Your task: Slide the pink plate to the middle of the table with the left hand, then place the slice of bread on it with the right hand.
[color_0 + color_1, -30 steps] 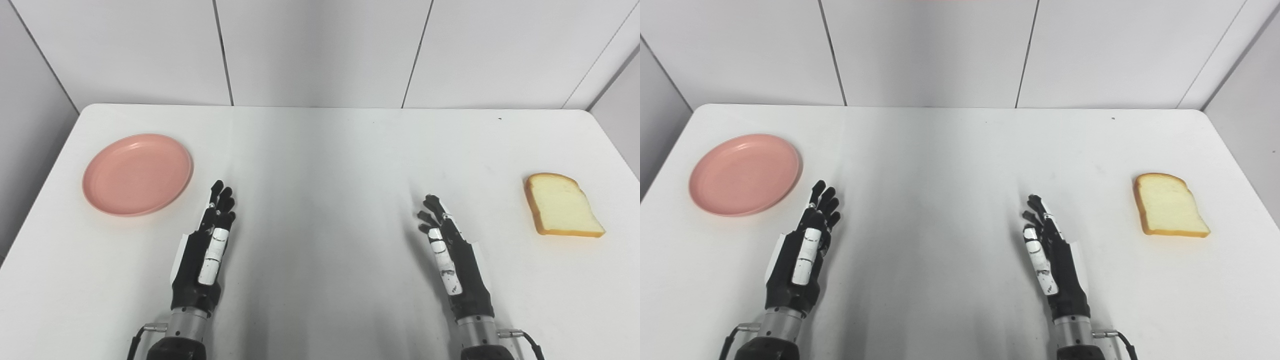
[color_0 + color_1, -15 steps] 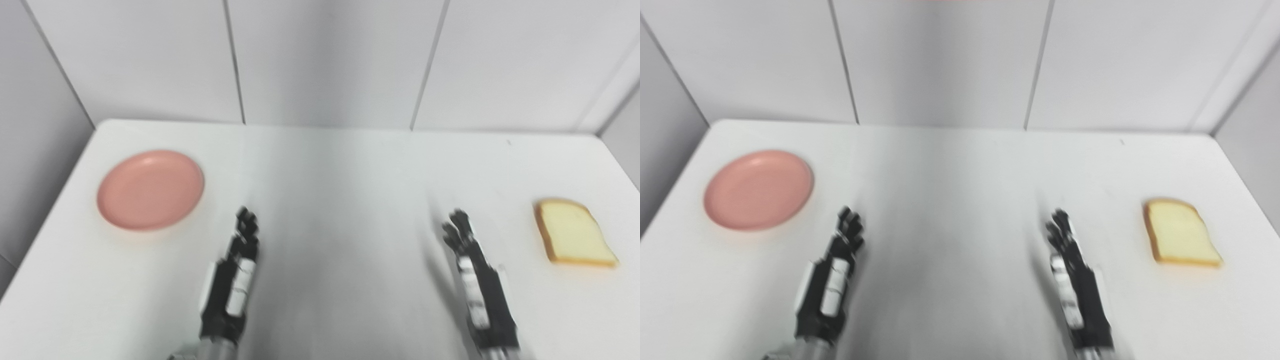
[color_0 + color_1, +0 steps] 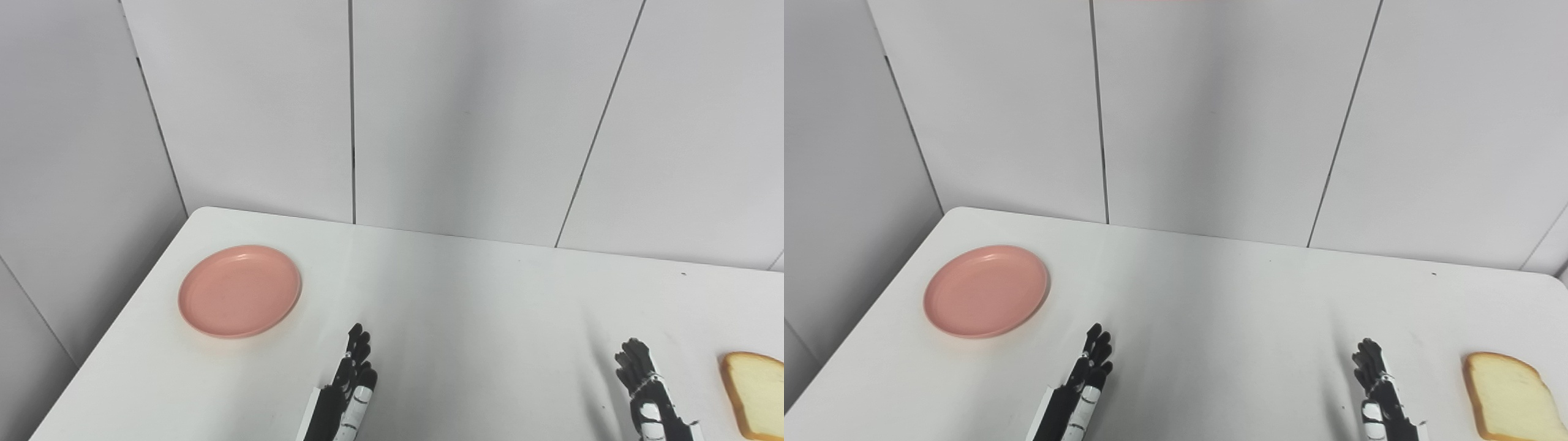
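Inspection, left to right. What has changed is my viewpoint: my head camera has tilted up and turned left, so the wall now fills the upper half of both views and the table (image 3: 465,294) sits low in the picture. The whole scene has shifted together, so I record no movement of the objects themselves.

The plate (image 3: 239,291) lies flat near the table's left edge, toward the far-left corner, with nothing on it. It has not been slid; the middle of the table carries nothing.

My left hand (image 3: 346,392) enters at the bottom edge, right of the plate and nearer to me, clear of its rim. Its fingers are straight and close together, pointing away from me. It holds nothing and touches nothing that I can see. Only the fingers and part of the palm show.

My right hand (image 3: 646,392) is at the bottom edge, near the right side. Its fingers are slightly apart and lightly curled, and it is empty. It is just left of the bread, not touching it.

The bread (image 3: 1510,395) lies flat near the table's right edge, partly cut off by the frame in the left eye view.

Assessment: neither step has begun. With both hands largely out of view, I judge the first reach to the plate harder to monitor; the left hand must travel left and away from me to reach the rim.
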{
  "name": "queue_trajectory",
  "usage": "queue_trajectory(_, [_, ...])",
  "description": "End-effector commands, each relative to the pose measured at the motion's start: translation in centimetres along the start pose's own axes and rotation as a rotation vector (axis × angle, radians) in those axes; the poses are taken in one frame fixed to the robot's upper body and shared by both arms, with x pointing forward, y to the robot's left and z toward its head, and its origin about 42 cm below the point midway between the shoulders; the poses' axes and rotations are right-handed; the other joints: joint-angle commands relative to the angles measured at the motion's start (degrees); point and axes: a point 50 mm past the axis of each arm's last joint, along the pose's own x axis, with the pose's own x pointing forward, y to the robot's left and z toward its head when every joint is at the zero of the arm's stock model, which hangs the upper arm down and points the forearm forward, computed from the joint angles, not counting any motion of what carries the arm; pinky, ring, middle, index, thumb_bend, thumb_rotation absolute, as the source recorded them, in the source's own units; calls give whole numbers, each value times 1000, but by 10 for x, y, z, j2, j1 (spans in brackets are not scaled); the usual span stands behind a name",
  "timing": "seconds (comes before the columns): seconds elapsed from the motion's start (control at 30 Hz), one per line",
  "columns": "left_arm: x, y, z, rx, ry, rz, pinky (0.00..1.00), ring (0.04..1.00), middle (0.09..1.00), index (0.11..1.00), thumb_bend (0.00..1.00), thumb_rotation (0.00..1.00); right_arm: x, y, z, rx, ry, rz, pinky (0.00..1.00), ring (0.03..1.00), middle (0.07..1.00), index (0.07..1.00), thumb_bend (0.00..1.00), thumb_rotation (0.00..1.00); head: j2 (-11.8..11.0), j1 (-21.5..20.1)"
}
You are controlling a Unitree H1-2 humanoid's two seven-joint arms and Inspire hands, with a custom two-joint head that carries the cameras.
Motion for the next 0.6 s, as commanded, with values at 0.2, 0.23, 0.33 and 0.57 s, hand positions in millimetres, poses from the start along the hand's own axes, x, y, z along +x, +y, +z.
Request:
queue_trajectory(0.2, [11,-1,41,-105,-225,155,928,913,909,942,714,811,-20,-2,-22,-7,76,16,942,927,933,919,641,1000,-3,-12])
queue_trajectory(0.23, [14,3,47,-122,-250,171,927,911,906,939,715,812,-19,-1,-23,-10,76,16,941,926,933,919,640,1000,-7,-20])
queue_trajectory(0.33, [29,21,73,-144,-340,204,919,890,881,895,794,847,-18,2,-24,-28,75,24,910,911,918,894,647,1000,-10,-28])
queue_trajectory(0.57, [76,83,110,-117,-463,237,950,915,921,893,869,903,-17,7,-26,-45,72,31,881,892,903,876,693,1000,-18,-48])
